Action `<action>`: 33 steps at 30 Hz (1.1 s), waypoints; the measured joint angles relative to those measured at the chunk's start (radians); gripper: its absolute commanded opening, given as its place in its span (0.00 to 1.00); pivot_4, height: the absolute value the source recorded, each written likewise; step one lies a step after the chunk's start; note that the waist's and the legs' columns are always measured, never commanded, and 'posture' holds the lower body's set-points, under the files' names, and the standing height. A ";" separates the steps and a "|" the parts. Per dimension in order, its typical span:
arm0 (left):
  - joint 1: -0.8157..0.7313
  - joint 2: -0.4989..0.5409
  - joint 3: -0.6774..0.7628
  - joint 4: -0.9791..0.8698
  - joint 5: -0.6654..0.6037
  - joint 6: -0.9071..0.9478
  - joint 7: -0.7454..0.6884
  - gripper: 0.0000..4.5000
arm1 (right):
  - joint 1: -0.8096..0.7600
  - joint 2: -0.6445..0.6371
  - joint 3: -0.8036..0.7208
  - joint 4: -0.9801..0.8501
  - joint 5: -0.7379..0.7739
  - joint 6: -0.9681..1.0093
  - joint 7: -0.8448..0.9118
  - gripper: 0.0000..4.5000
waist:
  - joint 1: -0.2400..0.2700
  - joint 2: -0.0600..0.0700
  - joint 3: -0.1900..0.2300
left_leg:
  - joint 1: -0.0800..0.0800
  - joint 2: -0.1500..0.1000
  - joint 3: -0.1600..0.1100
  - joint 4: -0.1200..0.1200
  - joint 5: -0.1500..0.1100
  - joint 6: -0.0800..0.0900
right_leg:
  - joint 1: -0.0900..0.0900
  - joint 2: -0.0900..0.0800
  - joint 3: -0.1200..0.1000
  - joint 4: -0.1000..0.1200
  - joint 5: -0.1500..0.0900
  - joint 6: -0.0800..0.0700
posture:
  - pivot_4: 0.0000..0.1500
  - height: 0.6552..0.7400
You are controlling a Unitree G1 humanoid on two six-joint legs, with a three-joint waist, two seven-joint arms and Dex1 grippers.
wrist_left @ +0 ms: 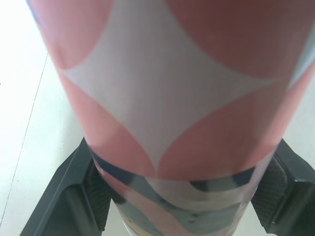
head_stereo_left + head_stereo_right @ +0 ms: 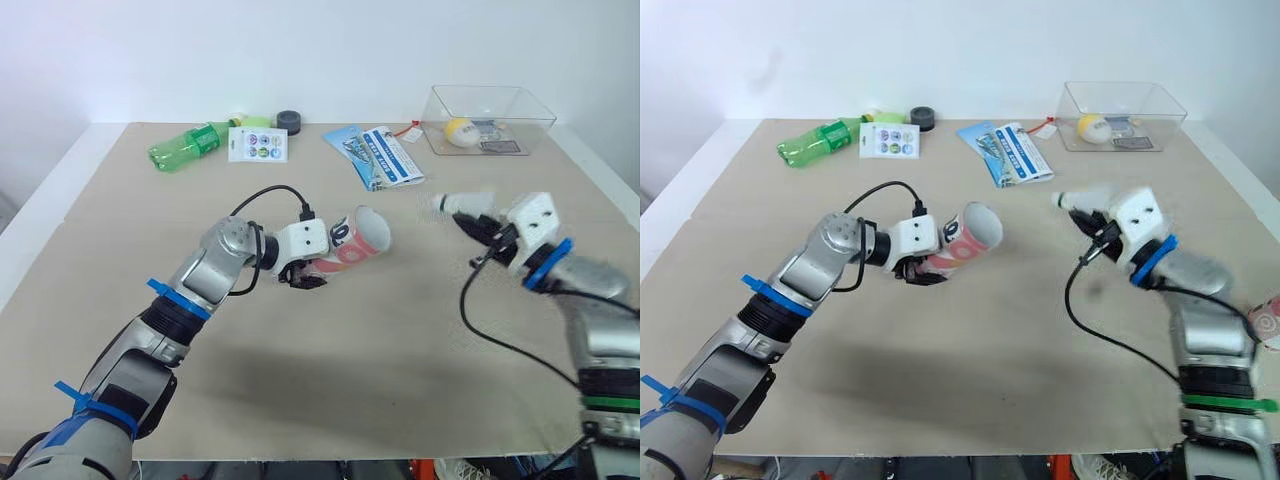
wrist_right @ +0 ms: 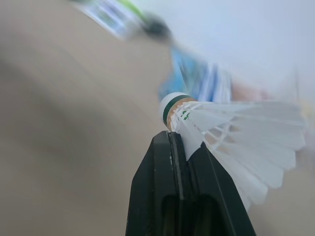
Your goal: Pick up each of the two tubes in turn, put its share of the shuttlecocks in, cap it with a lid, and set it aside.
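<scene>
My left gripper (image 2: 300, 277) is shut on a pink-and-white tube (image 2: 355, 240) and holds it tilted above the table. The tube's open mouth faces right, and in the left wrist view the tube (image 1: 167, 98) sits between both pads (image 1: 96, 196). Right of the mouth, with a gap between them, my right gripper (image 2: 1095, 228) is shut on a white shuttlecock (image 2: 1078, 200). The right wrist view shows the feather skirt pinched in the gripper (image 3: 173, 138), and the shuttlecock's (image 3: 231, 132) green-banded cork sticks out past the fingertips. A pink-and-white round thing (image 2: 1266, 322), possibly a second tube, peeks in at the right edge.
Along the far side of the table lie a green bottle (image 2: 185, 145), a printed card (image 2: 258, 144), a black round piece (image 2: 289, 121) and a blue booklet (image 2: 375, 155). At the far right, a clear box (image 2: 490, 118) holds a yellow-white ball (image 2: 460, 130).
</scene>
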 measured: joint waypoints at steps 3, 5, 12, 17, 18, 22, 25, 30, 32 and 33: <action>-0.004 -0.002 0.001 0.016 -0.002 -0.008 -0.001 0.68 | -0.040 -0.126 0.015 -0.070 0.009 -0.067 0.155 0.00 | 0.000 -0.001 0.000 | 0.001 0.000 0.000 0.000 0.000 0.000 | 0.001 0.000 0.000 0.000 0.000 -0.001 | 1.00 1.00; -0.008 -0.002 0.001 0.022 -0.002 -0.007 -0.002 0.68 | -0.057 -0.140 0.035 -0.099 0.020 -0.069 0.199 0.00 | 0.000 -0.001 0.000 | 0.001 0.000 0.000 0.000 0.000 0.000 | 0.001 0.000 0.000 0.000 0.000 -0.001 | 1.00 1.00; -0.016 -0.021 0.006 0.034 -0.005 0.015 0.001 0.68 | -0.138 -0.101 0.160 -0.173 0.014 -0.055 0.244 0.00 | 0.001 -0.001 0.000 | 0.000 0.000 0.001 0.001 0.000 0.000 | 0.000 -0.001 0.001 0.000 0.000 -0.001 | 1.00 1.00; -0.018 -0.029 0.007 0.028 -0.007 0.036 0.000 0.68 | -0.189 -0.073 0.235 -0.108 -0.047 -0.141 0.273 0.00 | 0.005 -0.001 0.000 | -0.001 0.000 0.000 0.002 0.000 0.000 | 0.000 -0.001 0.000 0.000 0.000 0.000 | 1.00 1.00; -0.018 -0.029 0.008 0.027 -0.007 0.039 0.000 0.68 | -0.202 -0.066 0.244 -0.084 -0.061 -0.161 0.282 0.00 | 0.004 -0.001 0.000 | -0.001 -0.001 0.001 0.002 0.000 0.000 | 0.000 -0.001 0.000 0.000 0.000 0.000 | 1.00 1.00; -0.018 -0.030 0.008 0.024 -0.007 0.048 0.002 0.68 | -0.237 -0.051 0.279 -0.024 -0.098 -0.217 0.306 0.15 | 0.005 0.000 0.000 | -0.001 0.000 0.000 0.001 0.000 0.000 | 0.000 -0.001 0.000 0.000 0.000 0.000 | 1.00 1.00; -0.018 -0.030 0.007 0.017 -0.007 0.059 0.002 0.68 | -0.256 -0.035 0.285 0.000 -0.098 -0.226 0.322 0.39 | 0.004 0.000 0.000 | -0.001 0.000 0.000 0.002 0.000 0.000 | 0.000 -0.001 0.000 0.000 0.000 0.000 | 1.00 1.00; -0.016 -0.029 0.007 0.005 -0.008 0.070 0.002 0.68 | -0.263 -0.017 0.262 -0.012 -0.001 -0.143 0.330 0.89 | 0.004 0.000 0.000 | -0.002 0.000 0.000 0.001 0.000 0.000 | 0.000 -0.001 0.000 0.000 0.000 0.000 | 1.00 1.00; -0.014 -0.028 0.007 0.004 -0.008 0.070 0.002 0.68 | -0.258 -0.018 0.216 -0.041 0.066 -0.045 0.310 0.99 | 0.004 0.000 0.000 | -0.002 0.000 0.000 0.001 0.000 0.000 | 0.000 -0.001 0.000 0.000 0.000 0.000 | 1.00 1.00; -0.014 -0.028 0.006 0.003 -0.008 0.070 0.003 0.68 | -0.245 -0.020 0.179 -0.065 0.114 0.039 0.278 0.99 | 0.005 0.000 0.000 | -0.002 0.000 -0.001 0.001 0.000 0.000 | 0.000 -0.001 -0.001 0.000 0.000 -0.001 | 1.00 1.00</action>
